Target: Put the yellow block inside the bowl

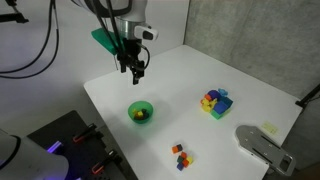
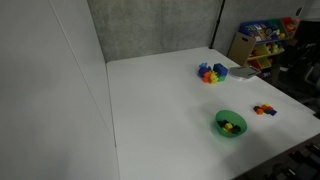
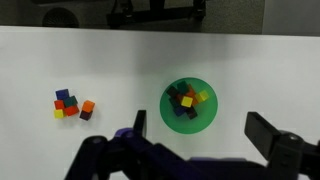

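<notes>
Two yellow blocks lie inside the bowl (image 3: 170, 118).

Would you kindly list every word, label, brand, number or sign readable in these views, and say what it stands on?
None can be read.
The green bowl, the multicoloured block cluster, the small cubes and the white table show no markings.
The shelf items in an exterior view are too blurred to tell.
</notes>
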`<action>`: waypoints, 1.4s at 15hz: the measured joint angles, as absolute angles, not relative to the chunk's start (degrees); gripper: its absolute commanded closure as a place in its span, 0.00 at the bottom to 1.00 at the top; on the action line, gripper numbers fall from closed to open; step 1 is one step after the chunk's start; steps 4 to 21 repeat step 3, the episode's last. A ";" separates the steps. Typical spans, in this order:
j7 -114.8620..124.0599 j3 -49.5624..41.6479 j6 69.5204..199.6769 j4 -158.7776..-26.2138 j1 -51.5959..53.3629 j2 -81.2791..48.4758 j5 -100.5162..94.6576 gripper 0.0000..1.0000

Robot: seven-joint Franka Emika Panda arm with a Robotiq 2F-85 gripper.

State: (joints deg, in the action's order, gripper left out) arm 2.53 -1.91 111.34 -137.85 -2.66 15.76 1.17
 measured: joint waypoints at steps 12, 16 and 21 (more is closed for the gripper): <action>2.52 -1.91 111.40 -137.85 -2.65 14.85 1.17 0.00; 2.52 -1.91 111.40 -137.85 -2.65 14.85 1.17 0.00; 2.52 -1.91 111.40 -137.85 -2.65 14.85 1.17 0.00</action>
